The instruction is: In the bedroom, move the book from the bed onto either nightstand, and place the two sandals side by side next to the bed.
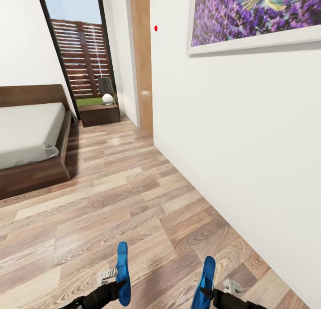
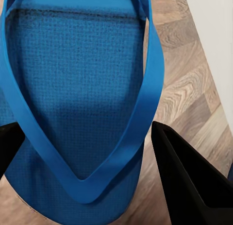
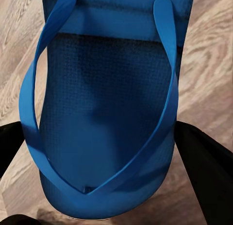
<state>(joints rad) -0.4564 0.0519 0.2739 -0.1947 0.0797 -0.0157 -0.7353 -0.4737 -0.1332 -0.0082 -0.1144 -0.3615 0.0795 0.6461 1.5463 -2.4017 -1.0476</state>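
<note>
Each gripper carries one bright blue sandal, held on edge above the wood floor. My left gripper (image 1: 118, 286) is shut on the left sandal (image 1: 122, 266), whose sole and toe strap (image 2: 82, 89) lie between the black fingers (image 2: 194, 181). My right gripper (image 1: 207, 293) is shut on the right sandal (image 1: 206, 275), whose sole (image 3: 107, 113) sits between its fingers (image 3: 204, 171). The bed (image 1: 26, 135) with its off-white mattress stands ahead at the left. A dark nightstand (image 1: 99, 114) stands beyond the bed by the window. The book is out of view.
A white wall (image 1: 245, 144) with the lavender picture (image 1: 254, 15) runs close along my right. A small lamp (image 1: 107, 91) stands on the nightstand. A brown door frame (image 1: 141, 55) lies ahead. Open wood-plank floor (image 1: 116, 193) stretches between bed and wall.
</note>
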